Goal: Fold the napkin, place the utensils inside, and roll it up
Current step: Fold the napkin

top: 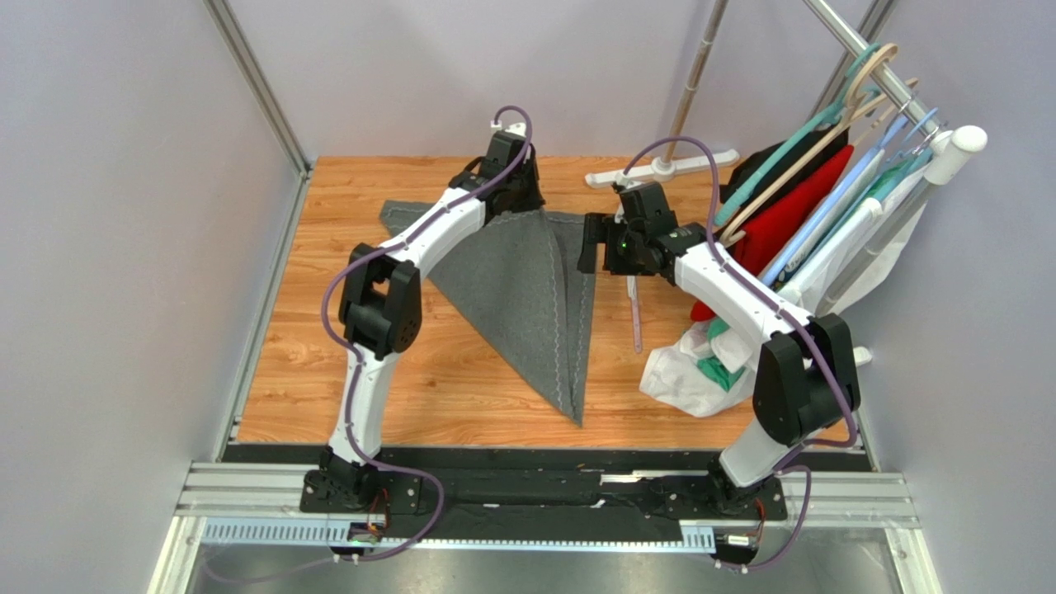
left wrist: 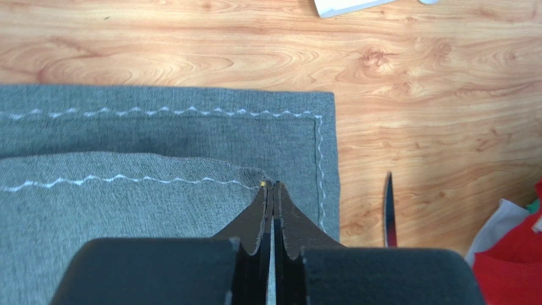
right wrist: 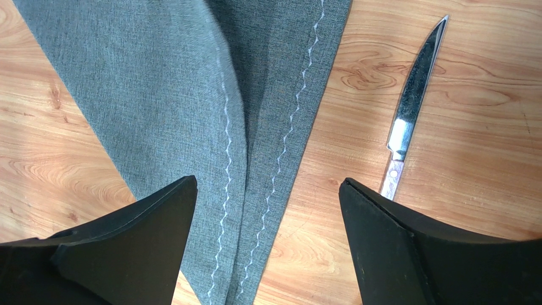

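Observation:
The dark grey napkin (top: 533,291) lies on the wooden table, folded over into a triangle pointing toward the near edge. My left gripper (top: 511,192) is at its far side, shut on the corner of the upper layer (left wrist: 272,185), which is held just short of the lower layer's corner (left wrist: 321,108). My right gripper (top: 590,245) hovers open over the napkin's right stitched edges (right wrist: 254,190), with nothing between its fingers. Of the utensils, one knife (right wrist: 410,108) lies on the wood just right of the napkin, and shows as a thin pale stick (top: 635,316) from above.
A clothes rack with hangers, a red garment (top: 793,217) and other clothes stands at the right. A white cloth (top: 688,371) is heaped at its foot. The rack's white base (top: 663,171) rests at the table's far edge. Walls close in both sides.

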Robot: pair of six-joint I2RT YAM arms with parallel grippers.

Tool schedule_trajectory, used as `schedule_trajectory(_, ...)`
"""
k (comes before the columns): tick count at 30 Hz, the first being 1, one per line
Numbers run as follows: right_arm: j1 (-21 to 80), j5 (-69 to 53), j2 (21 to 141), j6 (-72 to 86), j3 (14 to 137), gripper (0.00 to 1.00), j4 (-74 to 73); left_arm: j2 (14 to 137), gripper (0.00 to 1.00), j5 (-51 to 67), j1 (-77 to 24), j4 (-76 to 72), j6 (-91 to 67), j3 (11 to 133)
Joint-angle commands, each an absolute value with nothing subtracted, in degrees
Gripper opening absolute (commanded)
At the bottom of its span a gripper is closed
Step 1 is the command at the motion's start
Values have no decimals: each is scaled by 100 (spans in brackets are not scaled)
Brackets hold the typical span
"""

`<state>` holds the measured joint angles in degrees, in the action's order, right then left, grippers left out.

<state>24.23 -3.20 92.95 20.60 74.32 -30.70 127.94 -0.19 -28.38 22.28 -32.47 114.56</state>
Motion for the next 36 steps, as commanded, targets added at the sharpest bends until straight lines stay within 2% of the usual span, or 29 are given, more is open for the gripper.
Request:
schedule_trajectory(1,2382,-246,9430,1942,7655,88,-3050,13077,0,193,-2892,2391,-2848,11988)
schedule_trajectory(15,2294,-237,9606,1960,7655,88,-2997,13781,0,641,-3138,2390,-2329,13024)
schedule_trajectory(36,2241,-220,9677,1978,7585,88,-2962,14423,0,1028,-3208,2101,-2566,13632)
